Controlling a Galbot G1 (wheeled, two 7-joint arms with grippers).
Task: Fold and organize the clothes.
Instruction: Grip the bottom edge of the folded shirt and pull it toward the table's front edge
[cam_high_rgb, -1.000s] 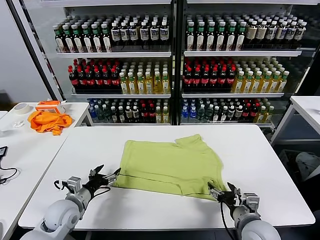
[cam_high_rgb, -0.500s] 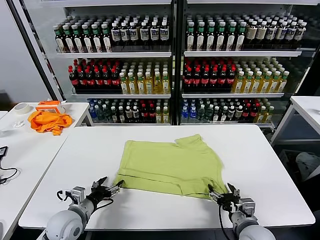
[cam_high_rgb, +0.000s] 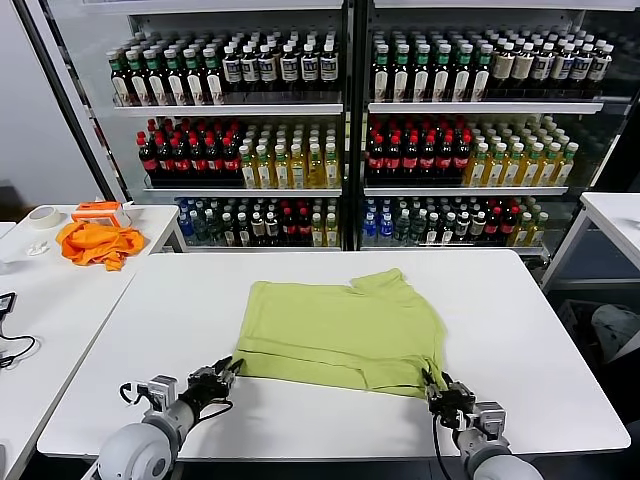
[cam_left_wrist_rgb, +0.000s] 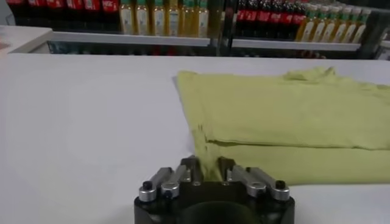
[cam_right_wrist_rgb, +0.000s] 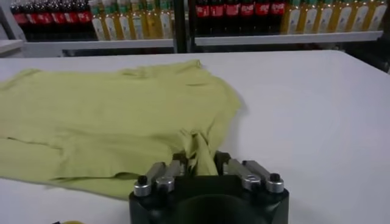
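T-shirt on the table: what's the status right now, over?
Left tool and right tool shut on the near corners of the T-shirt. Shirt lies partly folded on the white table. Nothing in the way.

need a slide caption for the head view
Left gripper and right gripper each pinch a near corner of the yellow-green T-shirt on the white table.

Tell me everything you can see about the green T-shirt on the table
The T-shirt is light yellow-green, soft cotton by its look, lying flat and partly folded on the white table, one sleeve toward the shelves. Its near edge is doubled into a band. The left gripper pinches the near left corner, the right gripper the near right corner, bunching the cloth there. No print shows.
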